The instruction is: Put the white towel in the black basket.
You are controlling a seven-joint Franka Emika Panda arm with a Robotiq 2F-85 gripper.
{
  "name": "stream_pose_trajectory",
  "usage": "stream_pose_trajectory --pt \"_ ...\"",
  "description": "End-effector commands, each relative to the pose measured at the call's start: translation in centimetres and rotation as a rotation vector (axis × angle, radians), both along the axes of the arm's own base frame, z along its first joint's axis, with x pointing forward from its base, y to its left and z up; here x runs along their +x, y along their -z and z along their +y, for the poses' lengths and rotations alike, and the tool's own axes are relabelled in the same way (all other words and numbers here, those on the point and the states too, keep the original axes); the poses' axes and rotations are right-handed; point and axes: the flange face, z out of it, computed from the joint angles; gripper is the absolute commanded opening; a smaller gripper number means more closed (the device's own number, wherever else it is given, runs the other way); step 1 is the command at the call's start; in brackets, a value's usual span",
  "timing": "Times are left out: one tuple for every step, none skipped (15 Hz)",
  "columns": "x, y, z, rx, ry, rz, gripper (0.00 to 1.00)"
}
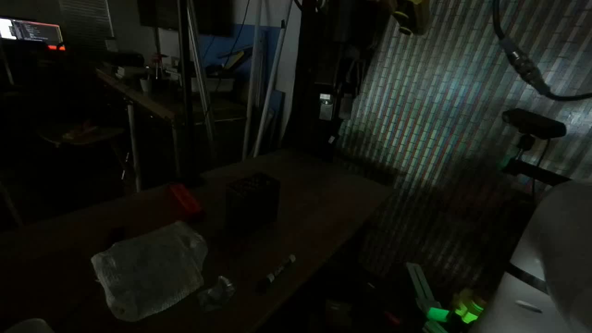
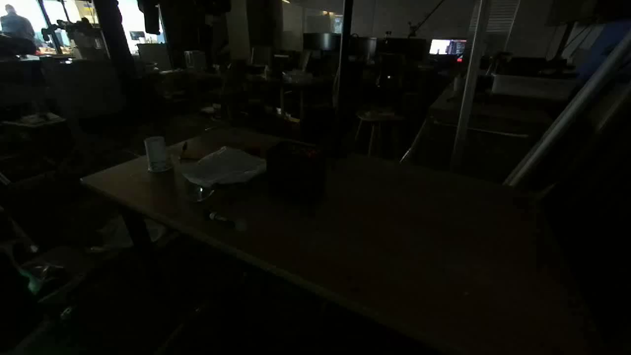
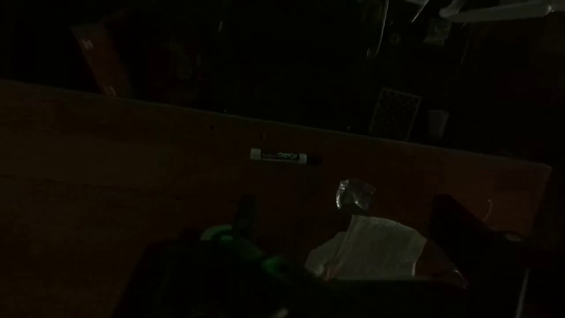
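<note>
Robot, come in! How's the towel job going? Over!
End effector open. White towel on table, outside black basket. Crumpled plastic near towel, maybe in the way.

Marker point(image 3: 286, 157) on the desk point(image 3: 110, 168): pale lettering on its dark label point(image 3: 282, 155), in the wrist view; too small and dim to read for certain;
Monitor point(image 1: 32, 34), far left in an exterior view: lit rows of text; too small for any word to be read
</note>
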Motion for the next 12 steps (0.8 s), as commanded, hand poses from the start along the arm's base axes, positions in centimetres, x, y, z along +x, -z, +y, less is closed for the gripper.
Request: stream_pose_trajectory --pt "0.04 -0.31 -0.01 0.000 0.000 -0.005 1.00" --pt "0.02 -0.58 -0.02 0.000 0.000 -0.011 1.00" --pt "-0.02 -0.80 -0.03 0.000 0.001 -0.016 1.00" --pt "-0.03 -0.91 -0.03 0.000 0.001 -0.019 1.00" --pt "-0.03 -0.93 -0.04 0.000 0.001 -0.019 1.00" --pt "-0.03 -0.93 -0.04 0.000 0.001 -0.019 1.00" --pt "-0.03 -0.93 -0.04 0.000 0.001 -0.019 1.00" --pt "-0.03 -0.93 -0.04 0.000 0.001 -0.019 1.00" --pt "-0.03 -0.93 -0.04 0.000 0.001 -0.019 1.00" --pt "-0.03 -0.93 -0.04 0.000 0.001 -0.019 1.00" --pt "-0.03 -0.93 -0.04 0.000 0.001 -0.019 1.00" --pt "-0.03 -0.93 -0.04 0.000 0.001 -0.019 1.00"
